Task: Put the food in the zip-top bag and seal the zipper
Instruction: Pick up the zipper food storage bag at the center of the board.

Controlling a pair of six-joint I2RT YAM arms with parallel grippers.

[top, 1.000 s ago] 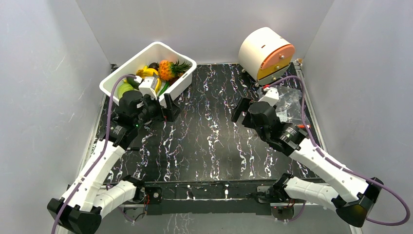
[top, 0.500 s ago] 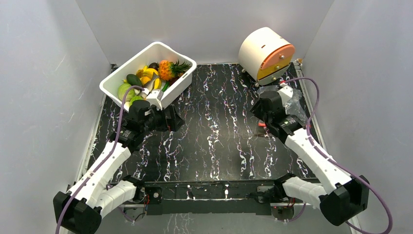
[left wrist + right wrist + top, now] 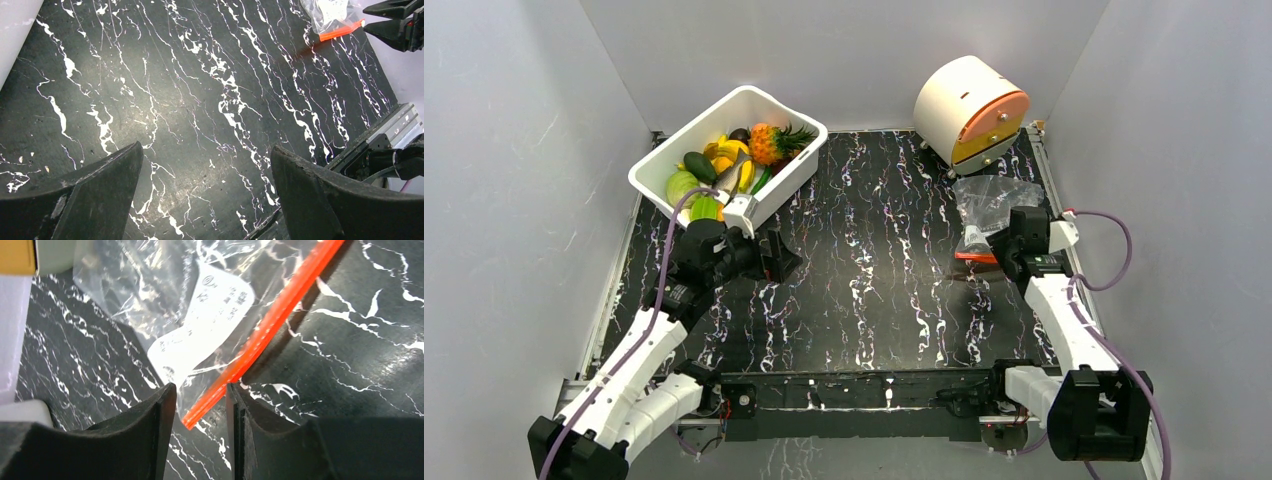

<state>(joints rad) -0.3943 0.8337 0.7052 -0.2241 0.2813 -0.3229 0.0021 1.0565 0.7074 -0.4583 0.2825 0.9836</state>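
right tool [image 3: 201,390] is down at the near end of the zipper [image 3: 280,305], fingers either side of the red strip's tip, strip crossing the gap at a slant; can't tell if it's actually clamped or just straddling. zip-top bag [image 3: 994,198] lies crumpled on the black marbled surface [image 3: 200,100], far right, mouth toward the arms. left tool [image 3: 207,190] released, jaws wide, above the surface near the white tub [image 3: 796,168]. food [image 3: 724,160] sits in the tub: bananas, pineapple, green pieces
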